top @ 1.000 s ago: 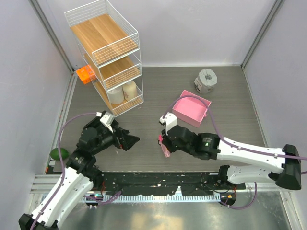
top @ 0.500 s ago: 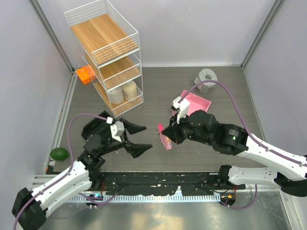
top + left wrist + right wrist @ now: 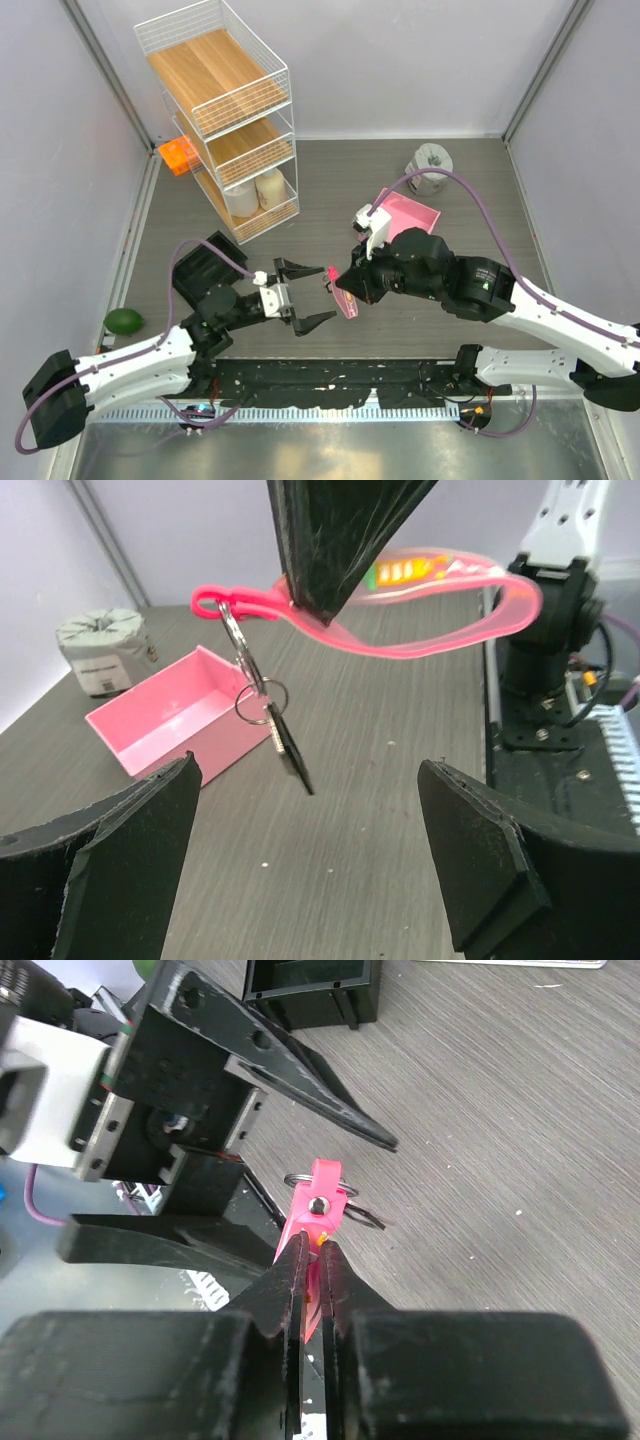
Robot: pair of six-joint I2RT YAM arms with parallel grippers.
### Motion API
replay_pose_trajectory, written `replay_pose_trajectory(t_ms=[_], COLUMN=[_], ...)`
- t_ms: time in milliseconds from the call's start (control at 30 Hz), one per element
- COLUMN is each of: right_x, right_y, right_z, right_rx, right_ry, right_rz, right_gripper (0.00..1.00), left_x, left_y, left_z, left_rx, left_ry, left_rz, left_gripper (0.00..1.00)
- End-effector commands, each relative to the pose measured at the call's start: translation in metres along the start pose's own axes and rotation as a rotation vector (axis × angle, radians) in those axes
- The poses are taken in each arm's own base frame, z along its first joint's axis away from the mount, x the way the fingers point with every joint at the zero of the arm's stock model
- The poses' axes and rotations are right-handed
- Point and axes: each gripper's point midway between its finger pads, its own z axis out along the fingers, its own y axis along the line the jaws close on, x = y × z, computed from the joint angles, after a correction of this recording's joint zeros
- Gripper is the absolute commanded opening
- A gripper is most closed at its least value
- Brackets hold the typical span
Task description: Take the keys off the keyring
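Note:
My right gripper (image 3: 345,287) is shut on the keyring (image 3: 341,296), a pink-red strip held above the table. In the left wrist view the keyring (image 3: 410,630) hangs as a loop from a black finger (image 3: 340,530). Small metal rings (image 3: 260,695) and the black-headed keys (image 3: 290,750) dangle from its left end. In the right wrist view the pads of my right gripper (image 3: 312,1255) pinch the keyring (image 3: 315,1200), and the keys (image 3: 368,1220) show as a thin dark piece beside it. My left gripper (image 3: 326,295) is open just left of the keyring, its jaws wide apart around the dangling end without touching it. The keys hang above and ahead of the left gripper (image 3: 310,870).
A pink tray (image 3: 410,218) sits behind the right arm, with a grey roll (image 3: 430,168) beyond it. A white wire rack (image 3: 225,110) stands at the back left beside an orange box (image 3: 177,155). A green fruit (image 3: 124,320) lies at the left edge.
My left gripper has swung right and forward, open, until its jaws flank the keyring's end. The right gripper has lifted the keyring.

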Motion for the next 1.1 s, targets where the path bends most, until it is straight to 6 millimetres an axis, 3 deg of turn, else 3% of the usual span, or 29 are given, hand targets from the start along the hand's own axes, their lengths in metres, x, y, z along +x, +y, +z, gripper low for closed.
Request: replay_pose_trajectory(t_ms=[0, 133, 300, 367, 433, 533, 667, 800, 833, 933, 1067], right_x=[-0.023, -0.02, -0.015, -0.013, -0.01, -0.009, 0.019, 0.049, 0.053, 0.064, 0.057], right_y=[0.016, 0.023, 0.022, 0.021, 0.018, 0.005, -0.02, -0.031, -0.032, -0.035, -0.03], right_z=[-0.008, -0.009, -0.008, -0.008, -0.008, -0.014, -0.012, -0.002, 0.0, 0.008, 0.008], right_rx=[-0.063, -0.111, -0.112, -0.107, -0.1, -0.037, 0.058, 0.084, 0.084, 0.069, 0.013], right_ry=[-0.06, -0.047, -0.045, -0.045, -0.041, -0.06, -0.018, 0.036, 0.041, 0.034, -0.045], right_rz=[0.016, 0.017, 0.027, 0.033, 0.038, 0.048, 0.069, 0.09, 0.093, 0.086, 0.042], right_gripper=[0.07, 0.07, 0.07, 0.06, 0.07, 0.06, 0.06, 0.1, 0.14, 0.61, 0.69], left_x=[-0.025, -0.027, -0.035, -0.034, -0.034, -0.03, -0.03, -0.028, -0.03, -0.032, -0.047], left_y=[0.026, 0.033, 0.036, 0.033, 0.034, 0.042, 0.046, 0.033, 0.029, 0.022, 0.009], left_z=[0.015, 0.022, 0.027, 0.027, 0.025, 0.01, -0.008, -0.018, -0.019, -0.026, -0.032], left_rx=[-0.104, -0.138, -0.148, -0.132, -0.141, -0.218, -0.269, -0.213, -0.196, -0.18, -0.128], left_ry=[-0.05, -0.062, -0.098, -0.098, -0.098, -0.084, -0.05, 0.027, 0.039, 0.075, 0.095], left_rz=[0.11, 0.077, 0.039, 0.041, 0.047, 0.043, 0.034, -0.009, -0.024, -0.081, -0.176], left_gripper=[0.96, 0.95, 0.83, 0.65, 0.32, 0.0, 0.0, 0.0, 0.0, 0.0, 0.0])
